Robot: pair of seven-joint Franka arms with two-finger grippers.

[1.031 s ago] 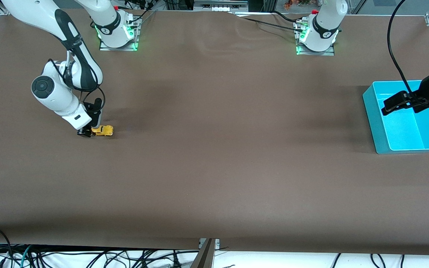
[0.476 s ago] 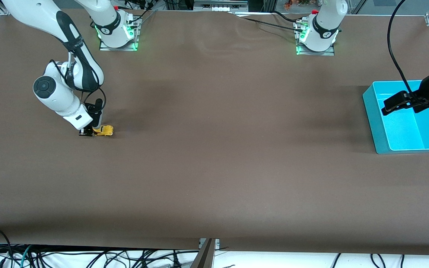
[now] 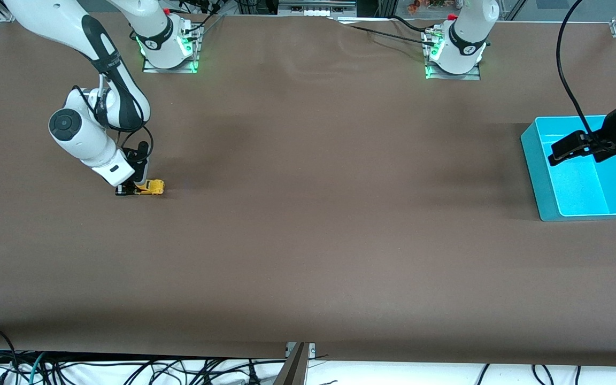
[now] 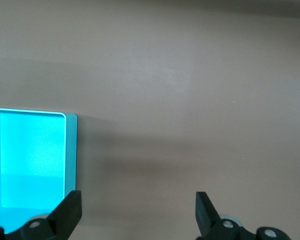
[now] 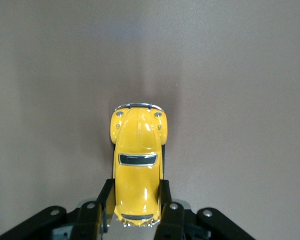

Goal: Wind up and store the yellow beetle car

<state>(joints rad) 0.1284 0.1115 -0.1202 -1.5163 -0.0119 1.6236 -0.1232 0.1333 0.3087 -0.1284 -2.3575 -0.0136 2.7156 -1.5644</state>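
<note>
Front view shows the brown table (image 3: 308, 240) bare across its nearest stretch, with the first things lying farther up. Toward the right arm's end sits the yellow beetle car (image 3: 151, 187), wheels on the table, its length running along the table toward the left arm's end. The right claw (image 3: 129, 189) is down at the table, at the end of the car that points away from the left arm. In the right wrist view the yellow beetle car (image 5: 137, 167) fills the middle, roof up, with chrome bumper and small headlights at its free end and dark windows on top. The right claw (image 5: 136, 207) is clenched on the car: its two black fingers (image 5: 104, 200) press against the car's flanks at the end nearest the wrist, one on each side.

Toward the left arm's end stands the turquoise bin (image 3: 537, 176), open at the top, well apart from the car. It reaches a little nearer the front camera than the car and also farther from it. The left claw (image 3: 556, 155) hangs over the bin's inner edge and waits there. In the left wrist view the left claw (image 4: 138, 212) is released, its two black fingertips (image 4: 70, 210) standing wide apart with nothing between them; one corner of the turquoise bin (image 4: 70, 150) lies under one fingertip, and bare table (image 4: 190, 100) lies under the other.

Farthest from the front camera, both arm bases stand along the table's top edge with green lights lit.
</note>
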